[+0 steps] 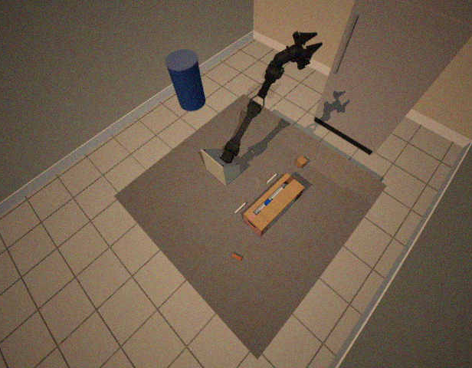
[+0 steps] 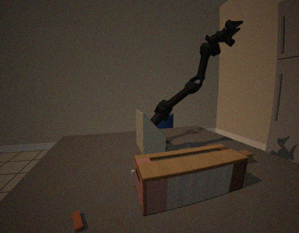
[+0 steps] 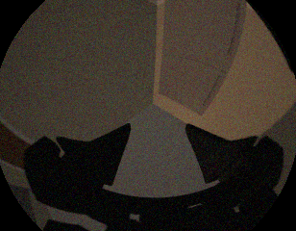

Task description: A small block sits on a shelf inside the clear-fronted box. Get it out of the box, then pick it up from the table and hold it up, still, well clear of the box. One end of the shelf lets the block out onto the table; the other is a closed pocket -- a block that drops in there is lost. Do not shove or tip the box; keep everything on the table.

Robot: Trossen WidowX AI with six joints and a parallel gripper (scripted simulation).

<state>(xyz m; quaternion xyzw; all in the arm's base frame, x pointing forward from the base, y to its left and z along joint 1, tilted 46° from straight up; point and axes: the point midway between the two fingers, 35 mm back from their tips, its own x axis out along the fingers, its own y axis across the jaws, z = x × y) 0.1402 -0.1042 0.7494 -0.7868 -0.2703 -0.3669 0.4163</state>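
Note:
The long wooden box (image 1: 281,202) (image 2: 190,163) stands on the table (image 1: 181,221) (image 2: 57,180), with a slot along its top, a pale front panel, a pink end and a dark brown end. A small blue block (image 1: 267,202) shows through the slot, on the pale shelf (image 1: 277,192) inside, around its middle. The block cannot be made out in the exterior view or the wrist view. My gripper (image 1: 319,38) (image 2: 240,25) (image 3: 159,126) is open and empty, raised high above the table and well away from the box, pointing toward the far wall and cabinet.
An orange block (image 1: 237,257) (image 2: 77,221) lies beyond the pink end. A wooden cube (image 1: 301,162) (image 2: 249,156) stands near the brown end. Two thin white strips (image 1: 272,179) (image 1: 240,208) lie along the box's arm side. A blue cylinder (image 1: 188,85) (image 2: 167,123) stands behind the arm base.

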